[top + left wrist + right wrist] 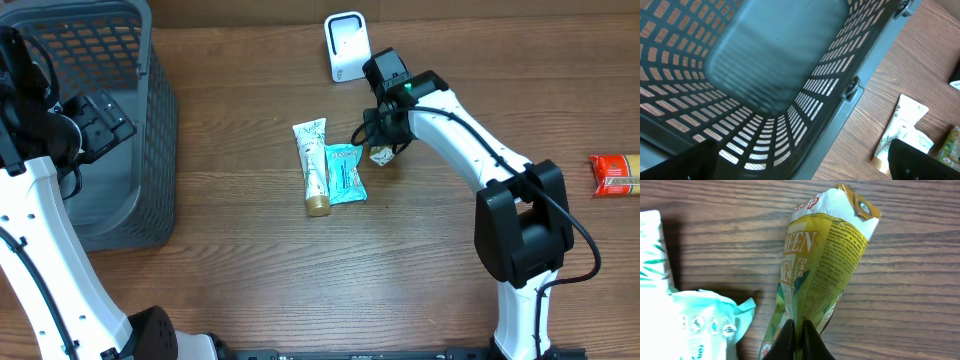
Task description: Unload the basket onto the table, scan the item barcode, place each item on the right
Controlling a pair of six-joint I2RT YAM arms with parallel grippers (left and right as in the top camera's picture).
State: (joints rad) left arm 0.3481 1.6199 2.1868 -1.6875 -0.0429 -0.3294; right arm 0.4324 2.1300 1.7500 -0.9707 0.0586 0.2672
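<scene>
Green tea packet (825,265) lies on the counter (250,260) just beside a teal pouch (345,173) and a tube (313,165). Bare wood is open to its right and toward the white scanner (346,47). Its lower end sits between the right jaws, pinched tight on it. Left jaws stand wide above the basket (840,100).

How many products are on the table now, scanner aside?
4. White tube and teal packet side by side at centre; green tea packet just right of them, pinched by the right gripper; red packet at the right edge. The arm may hide more.
</scene>
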